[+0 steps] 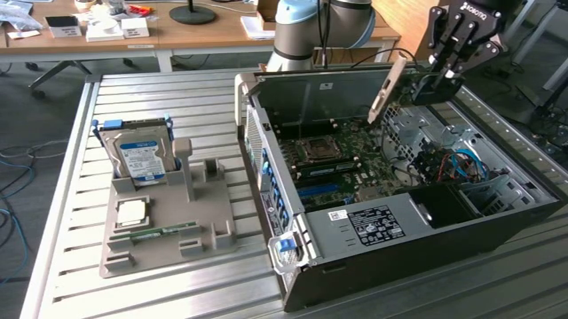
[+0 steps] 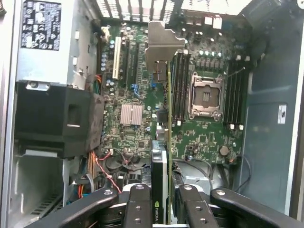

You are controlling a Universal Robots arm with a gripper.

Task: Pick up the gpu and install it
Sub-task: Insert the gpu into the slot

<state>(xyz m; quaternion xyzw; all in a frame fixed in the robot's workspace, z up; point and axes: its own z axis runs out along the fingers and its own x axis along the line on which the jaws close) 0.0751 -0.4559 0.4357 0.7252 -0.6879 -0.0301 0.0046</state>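
Broadly, the slatted metal table (image 1: 177,292) bears the open computer case (image 1: 400,269) at the exterior view's right, its motherboard (image 1: 342,169) exposed. At upper right the gripper (image 1: 437,83), jaws partly closed, clamps the gpu (image 1: 390,90), which hangs on edge above the board.

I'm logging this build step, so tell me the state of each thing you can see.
computer case: lying on its side, side panel off
gpu: held in the air over the case, not seated
fingers: shut on the gpu
processor socket: bare, no cooler fitted
hard drive: upright in the grey holder
memory stick: on edge in the holder
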